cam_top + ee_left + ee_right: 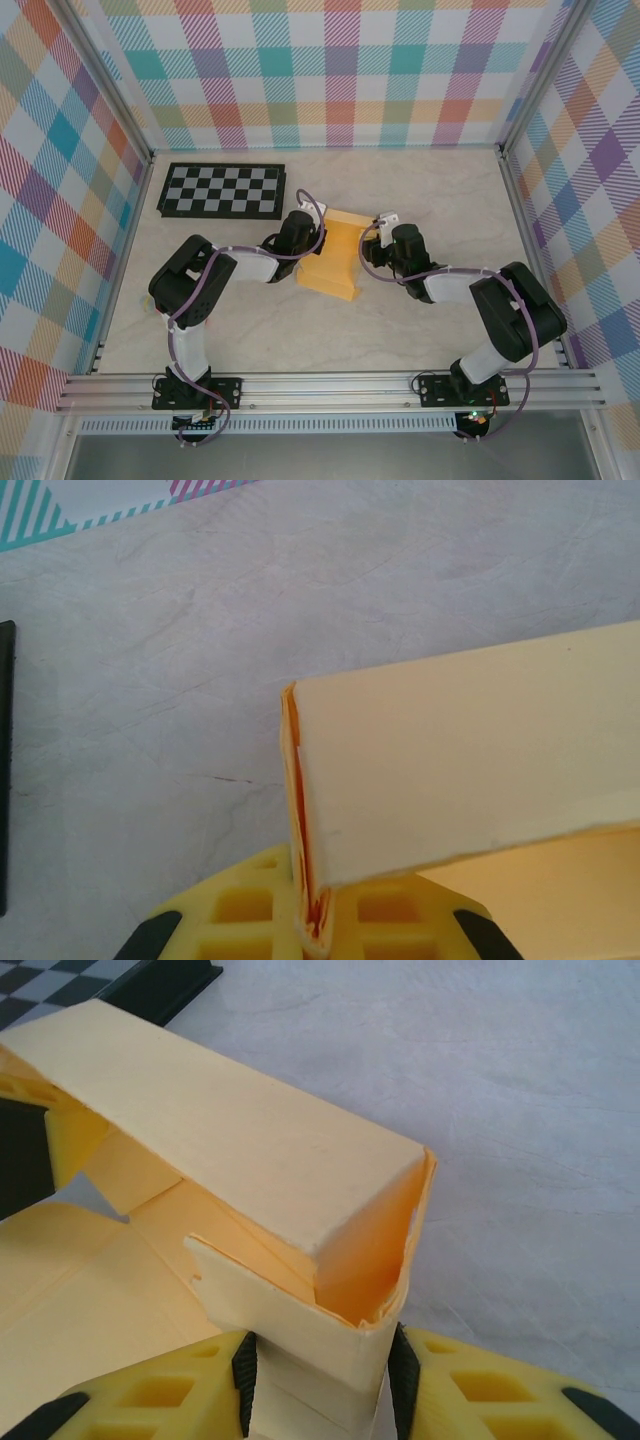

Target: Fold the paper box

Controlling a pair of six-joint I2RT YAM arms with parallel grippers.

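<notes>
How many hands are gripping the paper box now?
1. The left hand clamps the paper box at its left end wall; the right hand is part open around a flap at its right end.

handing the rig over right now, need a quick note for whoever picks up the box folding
Left gripper: fingers shut on the card edge at the left end of the paper box.
Right gripper: fingers part open around the folded flap at the box's right end.
Box: mid-table between the two arms, nearer than the checkerboard and apart from it.
Done: one long panel is raised and folded over, and the right end corner is roughly formed.
Left: the panels nearer the arms lie flat; they probably need folding up and tucking to close the box. The right corner seam looks loose.
</notes>
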